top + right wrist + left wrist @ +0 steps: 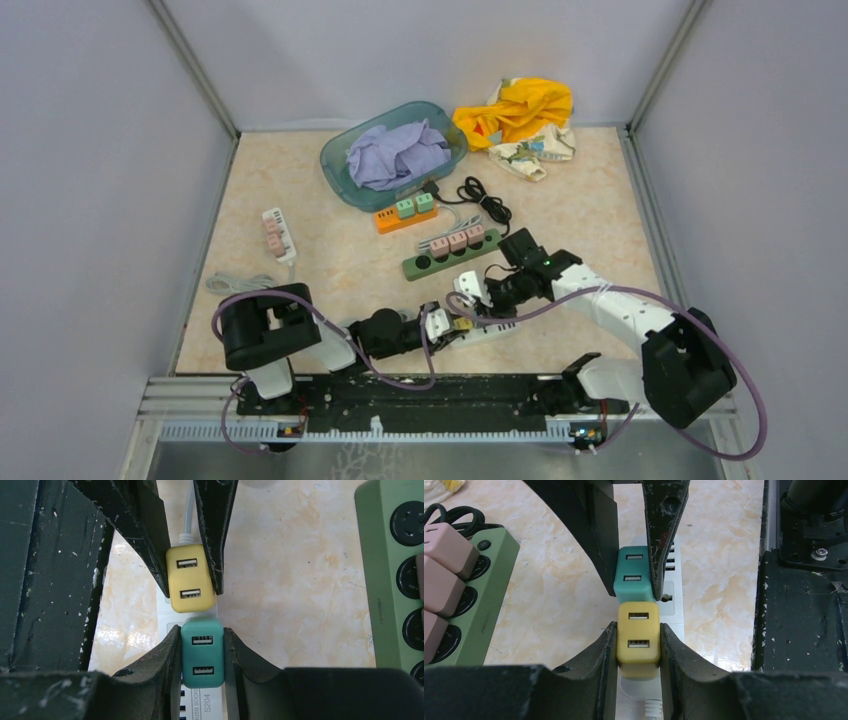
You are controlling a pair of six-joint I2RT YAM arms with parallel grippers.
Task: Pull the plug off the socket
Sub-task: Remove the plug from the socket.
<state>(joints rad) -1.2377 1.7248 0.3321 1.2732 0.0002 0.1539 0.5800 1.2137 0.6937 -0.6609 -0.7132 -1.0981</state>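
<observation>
Both clamp: left gripper [638, 636] on yellow plug [190, 577], right gripper [202, 646] on teal plug [633, 572]; the unpinned strip [669, 599] may lift.

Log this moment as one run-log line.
step: grasp | left gripper: shut on yellow plug | right gripper: shut on teal plug | both plugs: seated in white power strip | pull: not yet done

Two plugs sat just beside each other on the near power strip [492, 332]. My left gripper [638, 640] closed around the cable-end plug [638, 630], my right gripper [202, 655] around its neighbour [202, 652]. A second strip [450, 252] lay behind, and a bin [340, 172] holding cloth [395, 152] stood farther back.
</observation>
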